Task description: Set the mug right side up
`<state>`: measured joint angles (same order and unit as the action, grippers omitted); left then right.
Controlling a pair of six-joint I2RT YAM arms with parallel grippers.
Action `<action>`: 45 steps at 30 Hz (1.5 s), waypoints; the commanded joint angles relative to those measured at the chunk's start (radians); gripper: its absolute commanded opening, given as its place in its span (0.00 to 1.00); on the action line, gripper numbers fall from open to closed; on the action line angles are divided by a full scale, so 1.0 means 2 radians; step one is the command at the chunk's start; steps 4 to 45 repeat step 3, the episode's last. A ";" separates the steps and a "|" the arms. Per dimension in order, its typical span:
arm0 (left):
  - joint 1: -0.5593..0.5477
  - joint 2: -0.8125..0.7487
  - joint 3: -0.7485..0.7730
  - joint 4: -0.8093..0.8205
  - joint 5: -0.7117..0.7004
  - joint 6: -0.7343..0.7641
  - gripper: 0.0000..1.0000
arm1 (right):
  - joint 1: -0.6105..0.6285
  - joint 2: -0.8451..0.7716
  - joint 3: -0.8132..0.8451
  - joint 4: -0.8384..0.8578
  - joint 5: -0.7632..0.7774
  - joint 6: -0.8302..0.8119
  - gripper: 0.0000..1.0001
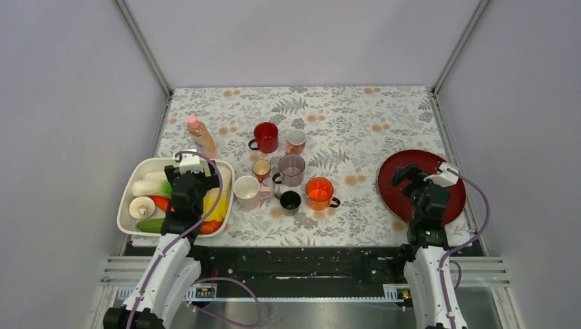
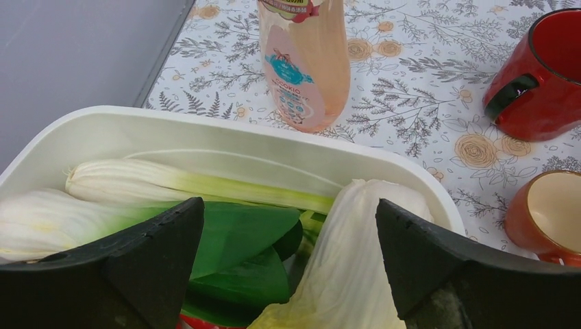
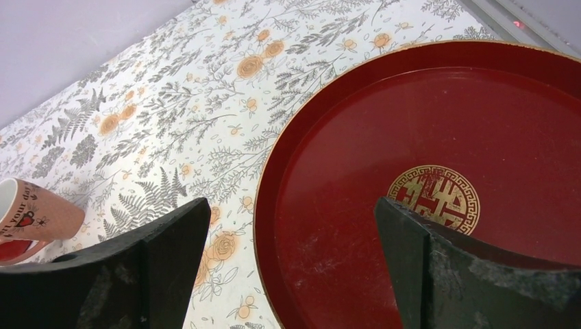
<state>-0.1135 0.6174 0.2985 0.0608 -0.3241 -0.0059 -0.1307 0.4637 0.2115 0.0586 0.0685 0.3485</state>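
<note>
Several mugs stand grouped mid-table: a red mug (image 1: 266, 137), a pink mug (image 1: 296, 141), a small orange one (image 1: 261, 168), a clear grey mug (image 1: 292, 170), a pale pink mug (image 1: 246, 191), a small black one (image 1: 290, 201) and an orange mug (image 1: 320, 192). Which of them is upside down I cannot tell. My left gripper (image 1: 186, 181) (image 2: 288, 233) hangs open over the white tub, left of the mugs. My right gripper (image 1: 412, 179) (image 3: 291, 233) is open over the red plate's left rim, with nothing between its fingers. The red mug (image 2: 541, 79) and the pink mug (image 3: 38, 216) show in the wrist views.
A white tub (image 1: 130, 192) (image 2: 205, 137) holds leeks, cabbage and other vegetables. A pink bottle (image 1: 201, 134) (image 2: 305, 65) stands just behind it. The red plate (image 1: 452, 205) (image 3: 445, 123) lies at the right. Walls close in the table's left, right and far sides.
</note>
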 commanded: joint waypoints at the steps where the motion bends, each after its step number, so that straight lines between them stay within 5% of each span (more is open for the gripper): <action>1: 0.002 -0.007 -0.003 0.045 -0.005 0.012 0.99 | 0.002 0.014 0.007 0.023 0.003 0.005 1.00; 45: 0.002 -0.013 -0.004 0.044 -0.004 0.005 0.99 | 0.002 0.020 0.009 0.022 0.001 0.006 0.99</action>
